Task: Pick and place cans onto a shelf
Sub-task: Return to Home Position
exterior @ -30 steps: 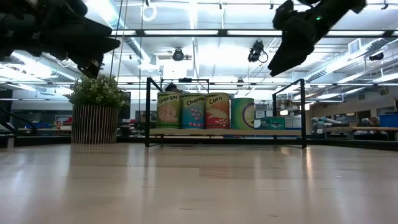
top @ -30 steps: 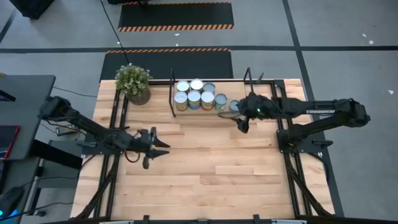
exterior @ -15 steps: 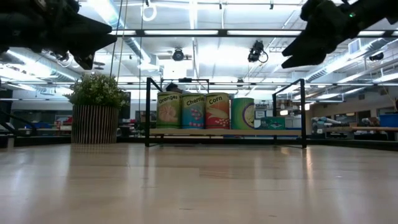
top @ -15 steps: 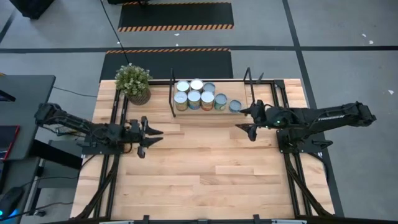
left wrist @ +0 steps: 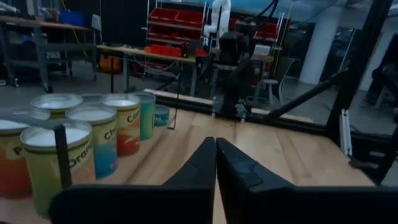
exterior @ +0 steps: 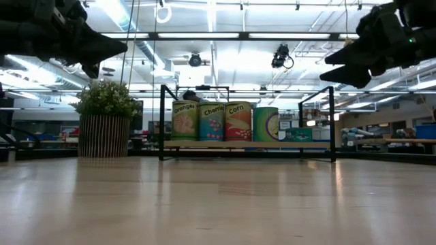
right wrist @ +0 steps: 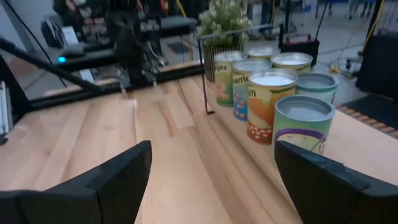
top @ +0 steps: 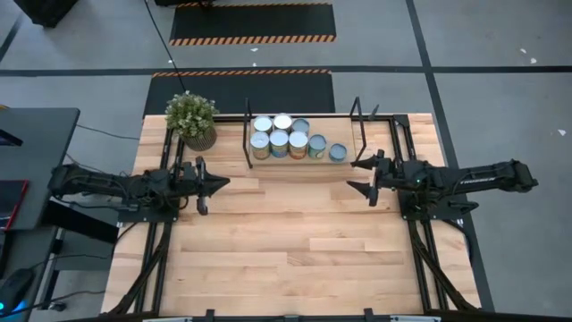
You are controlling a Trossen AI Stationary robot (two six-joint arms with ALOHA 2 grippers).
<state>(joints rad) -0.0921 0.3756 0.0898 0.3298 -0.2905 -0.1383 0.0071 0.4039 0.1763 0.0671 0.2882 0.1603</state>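
Several cans (top: 288, 139) with silver tops stand upright on the light wooden shelf (top: 344, 165), between its two black brackets at the table's far side. They also show in the low view (exterior: 225, 121). My left gripper (top: 223, 182) is shut and empty, above the table to the left of the shelf, pointing toward the table's right. My right gripper (top: 355, 176) is open wide and empty. It is near the shelf's right end and points toward the table's left. In the right wrist view its fingers (right wrist: 212, 149) stand well apart, with the cans (right wrist: 273, 106) ahead.
A potted green plant (top: 192, 119) stands at the table's far left, beside the shelf's left bracket (top: 248, 134). Black arm mounts run along the table's left (top: 161, 224) and right (top: 420, 233) sides. Bare wooden table (top: 295, 233) lies between and in front of the grippers.
My right gripper has drawn back from the rightmost can toward the table's right edge and has turned from slanting down to level. My left gripper has moved toward the table's far edge and a little toward the left edge. The cans have stayed where they were.
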